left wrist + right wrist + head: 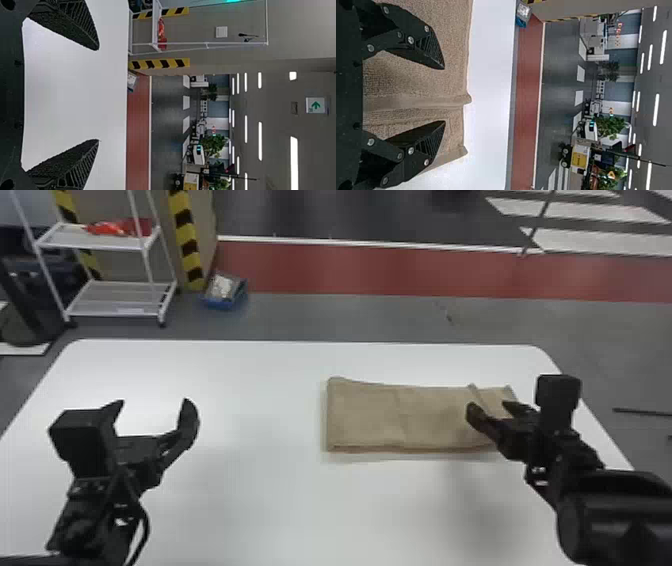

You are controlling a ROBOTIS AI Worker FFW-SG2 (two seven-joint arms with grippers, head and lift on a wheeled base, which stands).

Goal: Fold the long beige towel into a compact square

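1. The towel (365,415) is laid on the white bench (240,390) as a flattened oblong, its longer sides running left to right; layered edges are shown along its near side.
2. Near the towel's right end, a narrow raised ridge (415,103) is formed across the cloth.
3. The right gripper (488,406) is held over the towel's right end. Its fingers are spread apart, and the ridge is seen between them in the right wrist view; whether the cloth is touched cannot be told.
4. The left gripper (153,404) is held above the bench, well apart from the towel on its left side. Its fingers are parted too, with nothing gripped.
5. Beyond the towel and to its left, a blue box (225,301) is set on the floor. Farther left of the towel, a white rack (100,242) is seen, with red items (122,227) placed on its upper shelf.
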